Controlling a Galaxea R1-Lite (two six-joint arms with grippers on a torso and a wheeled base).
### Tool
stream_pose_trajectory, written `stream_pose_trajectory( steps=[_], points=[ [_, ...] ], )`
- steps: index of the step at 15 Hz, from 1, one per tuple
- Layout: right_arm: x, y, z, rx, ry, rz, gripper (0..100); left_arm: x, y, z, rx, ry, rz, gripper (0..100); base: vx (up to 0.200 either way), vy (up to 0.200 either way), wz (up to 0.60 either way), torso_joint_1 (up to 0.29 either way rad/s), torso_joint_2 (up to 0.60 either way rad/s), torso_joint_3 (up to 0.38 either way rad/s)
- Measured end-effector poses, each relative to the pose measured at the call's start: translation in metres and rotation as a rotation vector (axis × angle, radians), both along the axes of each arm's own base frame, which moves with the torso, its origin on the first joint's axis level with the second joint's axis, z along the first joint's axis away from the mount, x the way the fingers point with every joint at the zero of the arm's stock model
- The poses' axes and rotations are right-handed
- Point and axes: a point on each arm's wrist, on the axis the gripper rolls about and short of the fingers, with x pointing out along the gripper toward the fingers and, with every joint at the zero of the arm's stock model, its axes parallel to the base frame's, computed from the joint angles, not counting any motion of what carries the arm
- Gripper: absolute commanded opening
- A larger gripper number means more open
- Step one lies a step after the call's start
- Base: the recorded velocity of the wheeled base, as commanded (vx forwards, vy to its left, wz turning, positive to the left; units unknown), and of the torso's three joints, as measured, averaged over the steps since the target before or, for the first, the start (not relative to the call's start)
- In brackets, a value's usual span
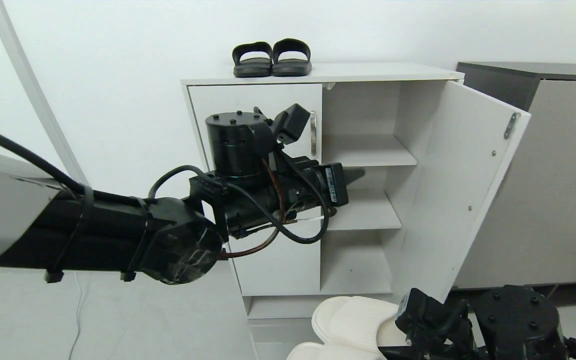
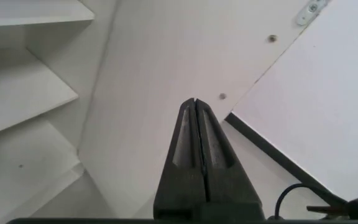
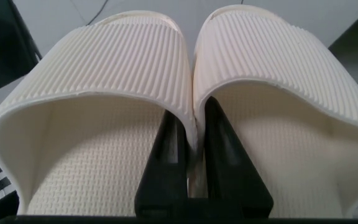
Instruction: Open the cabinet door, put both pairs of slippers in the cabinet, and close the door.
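Right gripper (image 3: 194, 171) clamped on white slippers (image 3: 185, 93): one finger inside each slipper, adjoining inner walls pinched between. Pair sits low, just before cabinet (image 1: 393, 71) base. Left gripper (image 2: 195, 109) closed tight, holding nothing, raised before open compartment, pointing at inner face of open right door (image 1: 463, 190). Black slippers (image 1: 272, 59) side by side atop cabinet.

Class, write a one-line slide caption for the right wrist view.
Right gripper pinching the adjoining inner edges of the two cream slippers, which sit side by side.
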Motion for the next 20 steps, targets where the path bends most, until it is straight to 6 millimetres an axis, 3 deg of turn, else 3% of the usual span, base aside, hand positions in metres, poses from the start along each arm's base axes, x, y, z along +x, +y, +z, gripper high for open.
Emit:
stream_pose_trajectory(
  steps=[4,7,12,15,20],
  points=[
    [0.028,0.008,0.008,0.048,-0.006,-0.192,0,-0.003,0.049,0.003,0.028,-0.008,0.143,0,0.0,0.0,0.0,0.0,0.0,0.0],
    [0.058,0.02,0.019,0.087,-0.069,-0.443,0,-0.029,0.094,0.01,0.048,-0.031,0.239,0,0.0,0.0,0.0,0.0,0.0,0.0],
    [0.111,0.025,0.016,0.077,-0.151,-0.763,0,-0.103,0.174,0.001,0.093,-0.05,0.513,0,0.0,0.0,0.0,0.0,0.0,0.0],
    [0.12,0.027,0.009,0.061,-0.147,-0.785,0,-0.155,0.212,-0.021,0.175,-0.034,0.699,0,0.0,0.0,0.0,0.0,0.0,0.0],
    [0.121,0.029,0.004,0.047,-0.143,-0.781,0,-0.246,0.237,-0.06,0.262,-0.018,0.986,0,0.0,0.0,0.0,0.0,0.0,0.0]
  ],
)
